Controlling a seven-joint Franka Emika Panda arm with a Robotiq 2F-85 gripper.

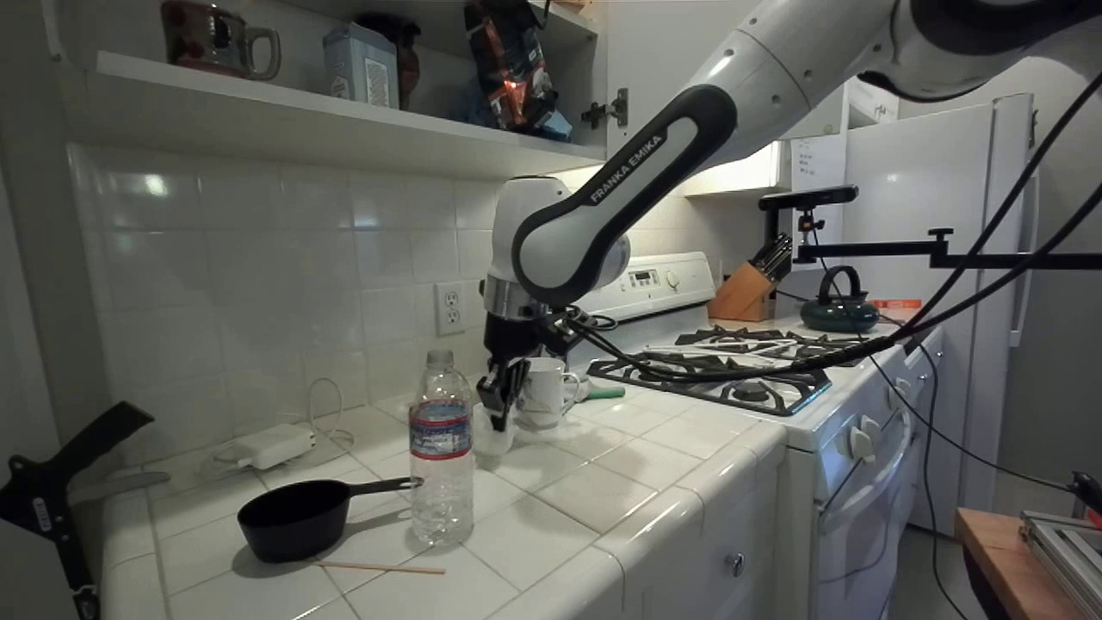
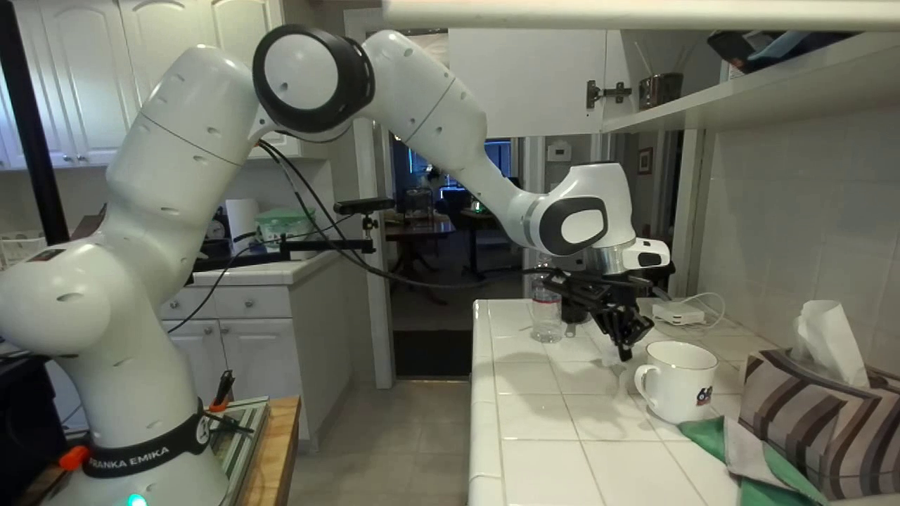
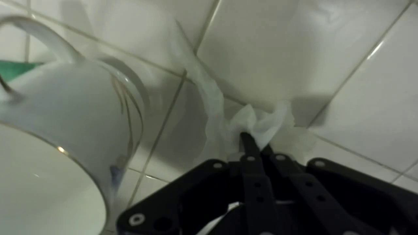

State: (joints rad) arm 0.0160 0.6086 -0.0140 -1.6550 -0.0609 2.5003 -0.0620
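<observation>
The gripper (image 3: 258, 143) hangs low over the white-tiled countertop (image 1: 529, 551), its two fingers drawn nearly together with a crumpled white tissue (image 3: 215, 120) pinched at their tips. The tissue spreads from there in loose folds, one narrow strip trailing out above the tiles; whether it touches the countertop I cannot tell. Just beside it stands an upright white porcelain mug (image 3: 78, 101) with a gold-lined rim.

In an exterior view, a green and grey cloth (image 2: 744, 450) lies close to the mug, next to a striped tissue box (image 2: 794, 414) with a sheet standing up from its slot. Also near the gripper, a clear plastic water bottle (image 1: 442, 499) with a blue and red label stands upright. The handle of a small black saucepan (image 1: 293, 521) reaches to behind the bottle, and a thin wooden stick (image 1: 379, 567) lies by the pan. A white power adapter (image 1: 274, 446) with a cord rests near the tiled wall (image 1: 258, 293).

Beyond the mug comes the gas stove (image 1: 848, 491), then a wooden knife block (image 1: 740, 293) and a dark green kettle (image 1: 837, 314). Overhead, a cupboard shelf (image 1: 344, 120) carries a stoneware mug (image 1: 202, 39), a carton (image 1: 362, 65) and a shiny bag (image 1: 512, 69).
</observation>
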